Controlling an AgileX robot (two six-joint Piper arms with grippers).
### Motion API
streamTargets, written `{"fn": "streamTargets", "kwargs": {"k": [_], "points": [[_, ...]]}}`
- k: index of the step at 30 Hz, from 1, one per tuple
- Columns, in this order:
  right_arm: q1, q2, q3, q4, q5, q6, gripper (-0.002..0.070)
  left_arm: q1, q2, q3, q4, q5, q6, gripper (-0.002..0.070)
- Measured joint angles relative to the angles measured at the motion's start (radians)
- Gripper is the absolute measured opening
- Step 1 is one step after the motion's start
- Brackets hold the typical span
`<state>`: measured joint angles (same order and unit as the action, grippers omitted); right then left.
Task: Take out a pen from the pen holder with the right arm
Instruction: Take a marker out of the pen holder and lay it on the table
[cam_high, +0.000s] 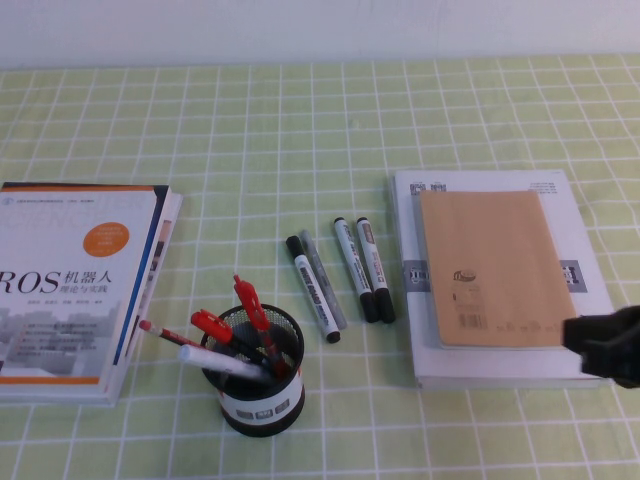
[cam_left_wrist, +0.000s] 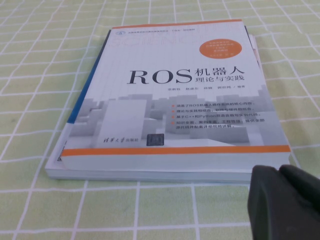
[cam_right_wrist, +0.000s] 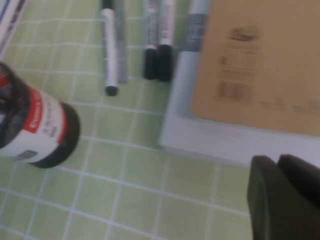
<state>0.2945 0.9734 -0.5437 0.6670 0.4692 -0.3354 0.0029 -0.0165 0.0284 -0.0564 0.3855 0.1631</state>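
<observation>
The pen holder (cam_high: 262, 385), a black mesh cup with a white label band, stands near the front edge of the worktop (cam_high: 300, 130), a little left of the middle. Several pens (cam_high: 248, 318) lean in it, most with red caps tilted toward the left edge, and a white one lies low over the rim. They stick well out of the cup, which leaves bare shafts to pinch from above. None looks to have been taken out of it yet, so I judge the task to be at its start.

The right gripper (cam_high: 590, 342) hangs low near the front right corner, over the front edge of the white book (cam_high: 500, 372) that carries a brown notebook (cam_high: 495, 265). Its fingers are pressed together and hold nothing. It is well apart from the holder. Four loose markers (cam_high: 340, 280) lie side by side on the cloth, beyond the holder and just beside the stack. To do the job, the arm would need to swing toward the left, spread its fingers and come down over one cap without tipping the light cup.

The left gripper (cam_left_wrist: 278, 172) sits by the near edge of the ROS textbook (cam_left_wrist: 175, 100) at the left edge of the worktop. Its fingers are together and empty, and it seems parked clear of the work.
</observation>
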Motion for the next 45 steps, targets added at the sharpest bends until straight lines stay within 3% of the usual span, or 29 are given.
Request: {"fn": "streamTargets", "kwargs": {"k": [10, 14, 20, 23, 40, 45], "points": [[0.408, 0.342, -0.225, -0.026, -0.182, 0.015, -0.0003, 0.000, 0.000, 0.000, 0.000, 0.000, 0.000, -0.0006], [0.490, 0.471, -0.343, -0.033, -0.184, 0.010, 0.0078, 0.000, 0.000, 0.000, 0.000, 0.000, 0.000, -0.0006], [0.537, 0.592, -0.467, -0.057, -0.200, 0.002, 0.0300, 0.000, 0.000, 0.000, 0.000, 0.000, 0.000, -0.0006], [0.556, 0.634, -0.513, -0.082, -0.215, 0.002, 0.0356, 0.000, 0.000, 0.000, 0.000, 0.000, 0.000, -0.0006], [0.567, 0.759, -0.660, -0.122, -0.255, -0.027, 0.0379, 0.000, 0.000, 0.000, 0.000, 0.000, 0.000, -0.0006], [0.567, 0.774, -0.665, -0.124, -0.274, -0.027, 0.0423, 0.000, 0.000, 0.000, 0.000, 0.000, 0.000, -0.0006]]}}
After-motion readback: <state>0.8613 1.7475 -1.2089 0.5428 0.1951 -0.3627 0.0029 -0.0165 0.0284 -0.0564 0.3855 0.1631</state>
